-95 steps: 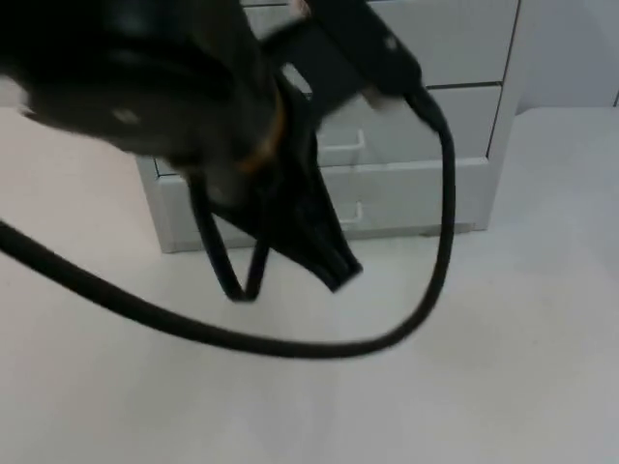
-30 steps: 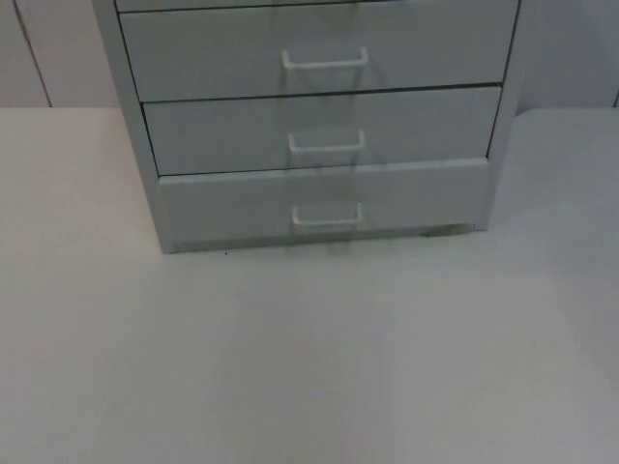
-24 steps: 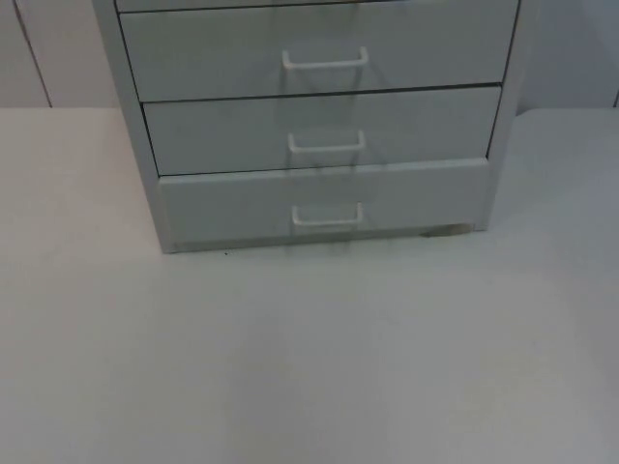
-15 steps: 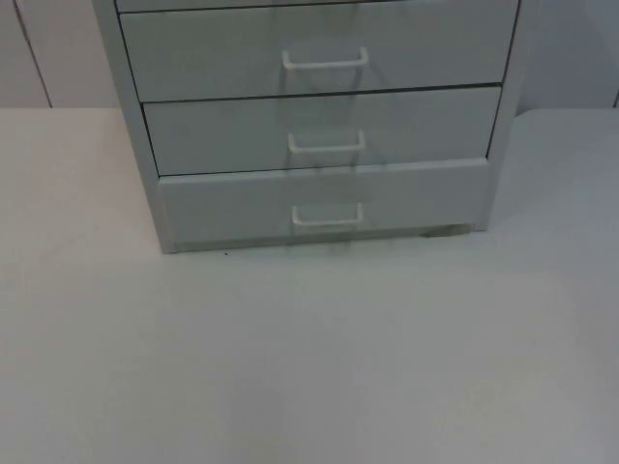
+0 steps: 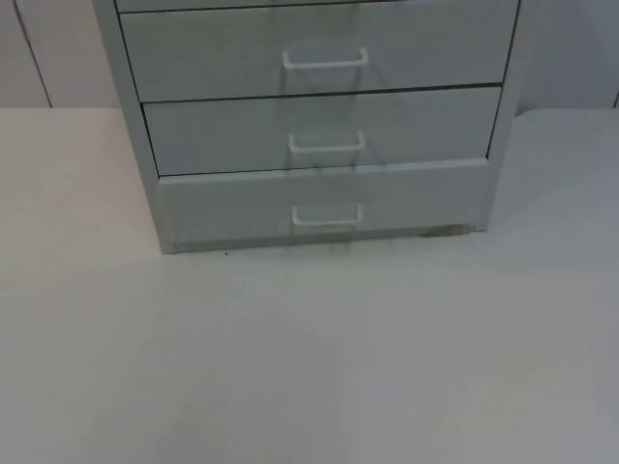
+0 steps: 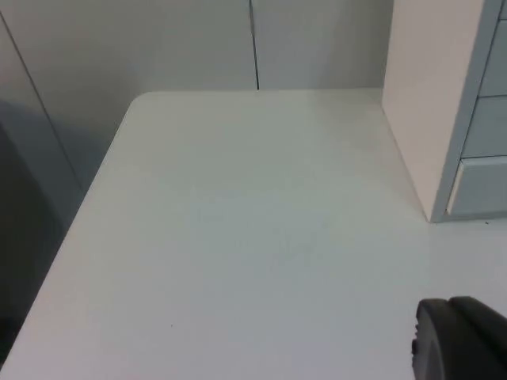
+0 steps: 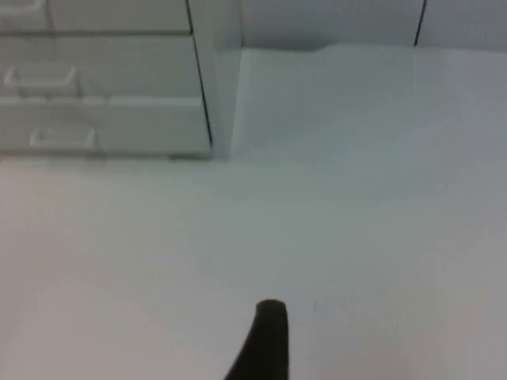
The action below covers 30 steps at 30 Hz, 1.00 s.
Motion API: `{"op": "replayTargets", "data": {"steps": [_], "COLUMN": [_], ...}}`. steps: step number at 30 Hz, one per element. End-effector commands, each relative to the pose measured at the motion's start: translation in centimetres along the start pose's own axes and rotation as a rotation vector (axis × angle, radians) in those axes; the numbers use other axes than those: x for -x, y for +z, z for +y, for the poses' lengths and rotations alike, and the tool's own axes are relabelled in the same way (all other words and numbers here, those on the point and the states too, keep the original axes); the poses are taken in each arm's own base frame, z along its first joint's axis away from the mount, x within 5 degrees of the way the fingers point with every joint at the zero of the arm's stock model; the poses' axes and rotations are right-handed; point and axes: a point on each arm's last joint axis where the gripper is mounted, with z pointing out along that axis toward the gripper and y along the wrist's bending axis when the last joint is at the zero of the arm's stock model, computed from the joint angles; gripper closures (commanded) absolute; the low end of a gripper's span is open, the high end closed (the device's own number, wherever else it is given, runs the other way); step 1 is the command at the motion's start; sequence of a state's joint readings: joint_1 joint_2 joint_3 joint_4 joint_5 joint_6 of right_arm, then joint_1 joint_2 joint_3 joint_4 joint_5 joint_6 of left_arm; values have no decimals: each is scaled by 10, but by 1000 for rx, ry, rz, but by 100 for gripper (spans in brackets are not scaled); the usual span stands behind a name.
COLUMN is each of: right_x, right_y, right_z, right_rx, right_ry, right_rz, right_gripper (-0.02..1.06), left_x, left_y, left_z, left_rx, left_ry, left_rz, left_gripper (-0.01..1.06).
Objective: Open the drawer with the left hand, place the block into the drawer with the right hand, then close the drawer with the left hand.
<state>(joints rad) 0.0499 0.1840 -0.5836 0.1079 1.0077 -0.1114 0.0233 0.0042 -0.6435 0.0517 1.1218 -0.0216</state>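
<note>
White table top (image 5: 309, 367) in foreground; left gripper (image 6: 459, 340) low over table beside cabinet's flank, right gripper (image 7: 265, 340) over table off cabinet's other side; left is closed, whether right is open or closed cannot be told; both arms apparently waiting. Farther back, grey drawer cabinet (image 5: 135, 145) stands on table, upper drawers flush shut, bottom drawer (image 5: 406, 198) sticking out slightly, its handle (image 5: 327, 216) untouched. Block presumably inside; judged: task complete or nearly so, nothing left but retreat.

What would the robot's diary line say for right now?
drawer cabinet: upper visible drawers shut | bottom drawer: sticking out slightly | table: bare in front | left end effector: left of cabinet | right end effector: right of cabinet
</note>
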Motion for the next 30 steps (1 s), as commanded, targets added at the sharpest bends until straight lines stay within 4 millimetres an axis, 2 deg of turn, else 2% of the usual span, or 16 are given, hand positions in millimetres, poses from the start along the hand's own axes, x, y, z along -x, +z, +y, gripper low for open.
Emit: {"op": "replayTargets", "data": {"steps": [1,4,7,11,18,30], "right_x": [-9,-19,-31,-35,-34,-35], "right_y": [-1,-4,-15,-14,-12,-12], "right_z": [-1,-1,0,1,-1,-1], "right_rx": [-4,-1,-3,6,-13,-15], "right_ry": [-9,-10,-9,-7,-15,-16], "right_rz": [22,7,-65,-30,-40,-40], "right_gripper": [31,31,31,31,31,31], "left_x": [-1,-2,-4,-10,-25,-25], "left_y": [0,0,1,7,26,33], "left_z": [0,0,-2,-5,-7,-9], "left_rx": [5,1,-20,-46,-60,-79], "left_ry": [-8,-10,-19,0,1,4], "left_rz": [0,12,34,69,134,98], "left_gripper": [105,105,105,105,105,105]}}
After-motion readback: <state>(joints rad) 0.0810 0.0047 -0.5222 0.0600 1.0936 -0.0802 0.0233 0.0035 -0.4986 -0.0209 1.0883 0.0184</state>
